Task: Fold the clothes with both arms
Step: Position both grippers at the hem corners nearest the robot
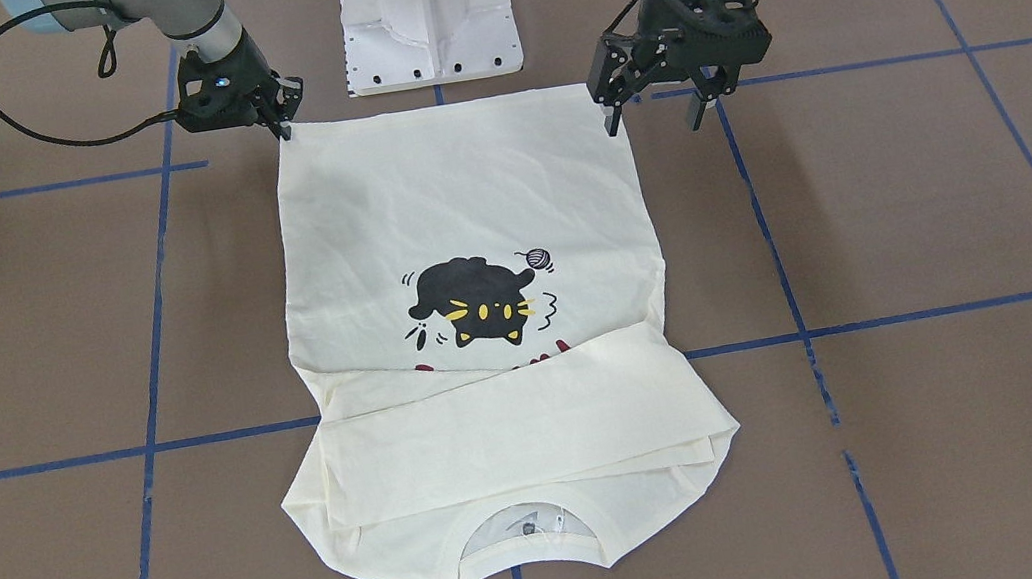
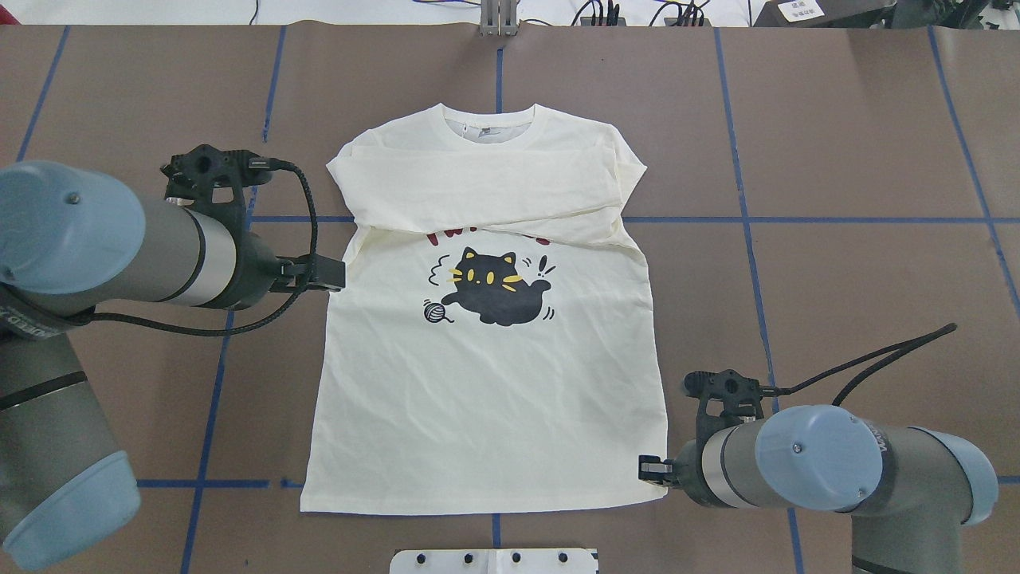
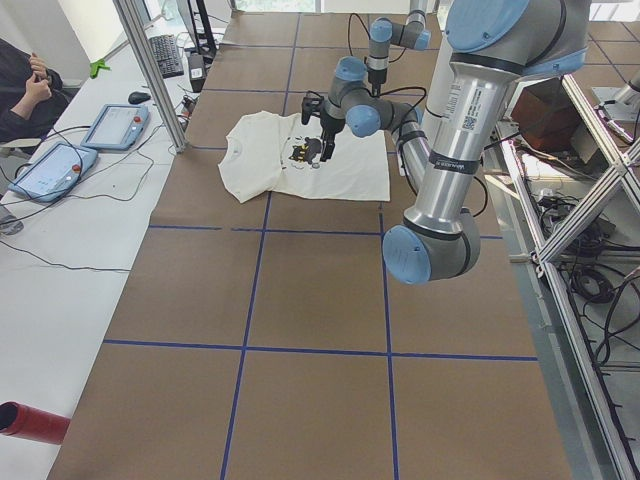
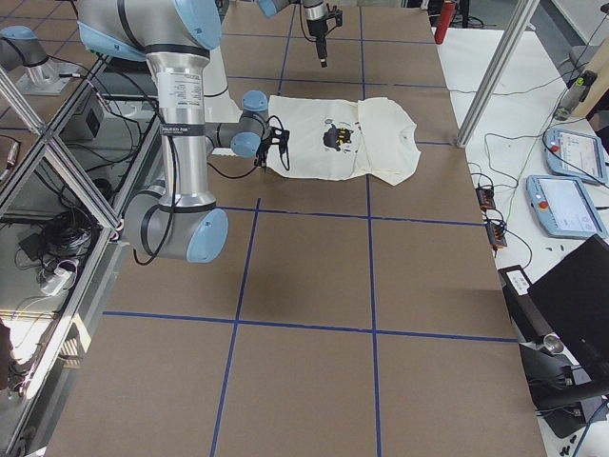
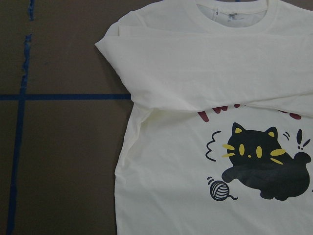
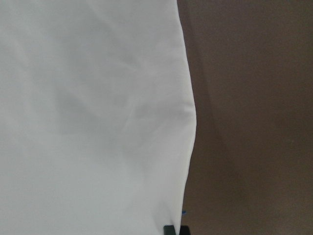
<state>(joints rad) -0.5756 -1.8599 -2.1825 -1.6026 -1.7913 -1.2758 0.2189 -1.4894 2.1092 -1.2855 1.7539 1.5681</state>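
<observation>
The cream T-shirt [image 1: 464,206] [image 2: 486,399] lies flat, print side up, with its collar at the far side from the robot's base. Both sleeves are folded across the chest and cover part of the red lettering above the black cat [image 2: 498,287] [image 5: 264,166]. My right gripper [image 1: 285,125] [image 2: 649,470] sits low at the hem corner with its fingers together on the cloth edge [image 6: 188,147]. The left gripper [image 1: 654,124] [image 2: 323,275] hangs open above the table beside the middle of the shirt's other side, holding nothing. It looks down on the shirt's shoulder and print.
The white pedestal base [image 1: 428,19] [image 2: 494,560] stands just behind the hem. Blue tape lines [image 1: 152,361] cross the brown table. In the exterior left view a side bench holds tablets [image 3: 110,125], with a person's hands [image 3: 35,85] and an aluminium post [image 3: 150,70].
</observation>
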